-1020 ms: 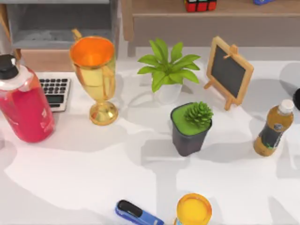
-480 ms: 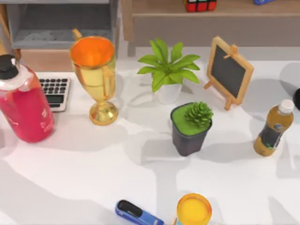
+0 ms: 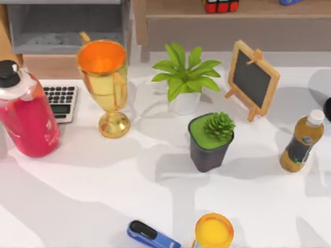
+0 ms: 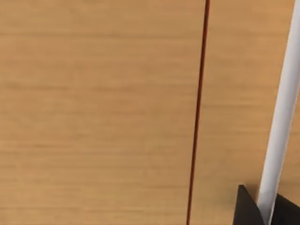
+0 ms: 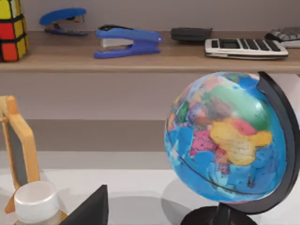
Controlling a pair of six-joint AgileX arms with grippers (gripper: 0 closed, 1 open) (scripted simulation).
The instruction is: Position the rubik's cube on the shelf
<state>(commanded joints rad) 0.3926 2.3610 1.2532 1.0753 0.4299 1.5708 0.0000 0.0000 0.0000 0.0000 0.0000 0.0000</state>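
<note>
Nothing on the table has shifted since a second ago; only shadows at the left edge moved. Rubik's cube (image 3: 221, 5) sits on the shelf (image 3: 176, 9), clear of both grippers, whose finger state I cannot tell.

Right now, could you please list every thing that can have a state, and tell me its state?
rubik's cube: resting on the shelf, no gripper holding it.
red bottle: upright, black cap on.
juice bottle: upright, white cap on.
gold trophy cup: upright.
small chalkboard: standing on its easel, blank.
blue stapler: lying closed.
</note>
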